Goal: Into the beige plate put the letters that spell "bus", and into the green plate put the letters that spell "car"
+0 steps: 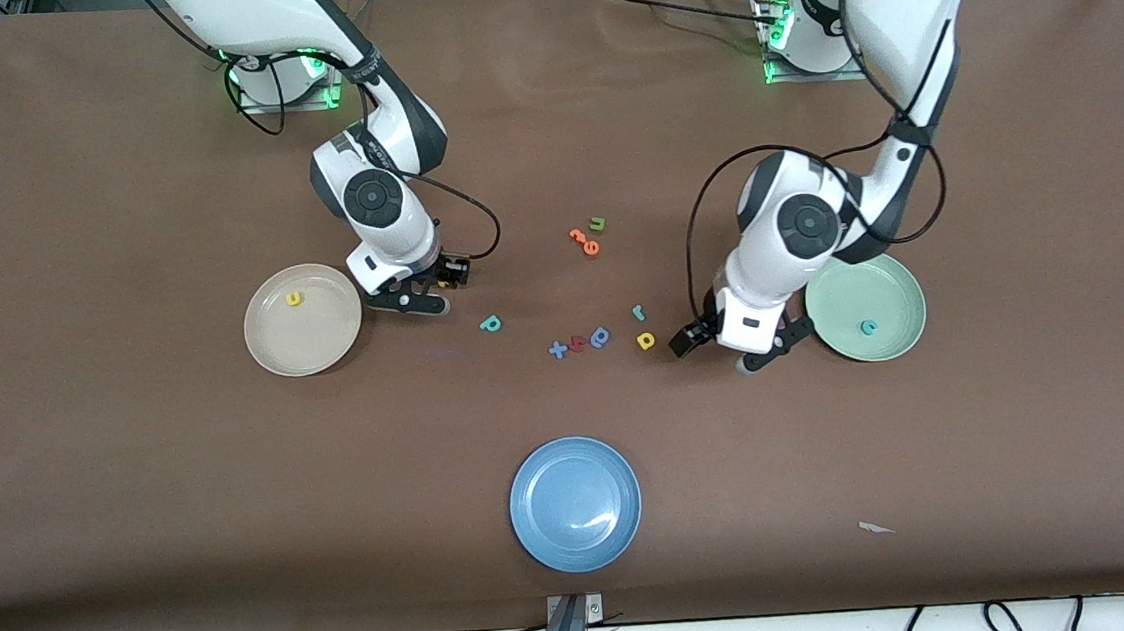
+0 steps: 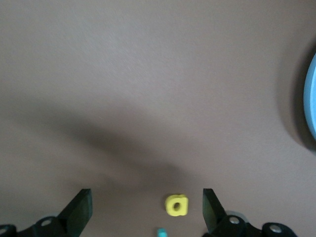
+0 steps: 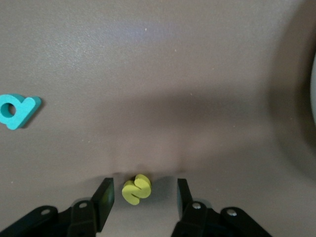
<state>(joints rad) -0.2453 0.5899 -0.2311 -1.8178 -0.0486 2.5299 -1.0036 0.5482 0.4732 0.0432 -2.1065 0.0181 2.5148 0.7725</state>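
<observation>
In the right wrist view a yellow s [image 3: 137,189] lies on the table between the fingers of my right gripper [image 3: 145,190], with a gap to each pad. That open gripper [image 1: 411,302] is low beside the beige plate [image 1: 268,344], which holds a yellow u [image 1: 294,298]. The teal b [image 1: 490,324] lies nearby. My left gripper [image 1: 770,349] hangs open and empty beside the green plate [image 1: 896,294], which holds a teal c [image 1: 868,327]. The yellow a [image 1: 645,340] shows between its fingers in the left wrist view [image 2: 176,204], apart from both. The teal r [image 1: 638,311] lies beside it.
A blue rounded letter [image 1: 601,335], a red letter [image 1: 577,343] and a blue x [image 1: 558,349] lie in a row mid-table. Orange letters [image 1: 584,241] and a green u [image 1: 598,223] lie nearer the bases. A blue plate [image 1: 575,503] sits near the front edge.
</observation>
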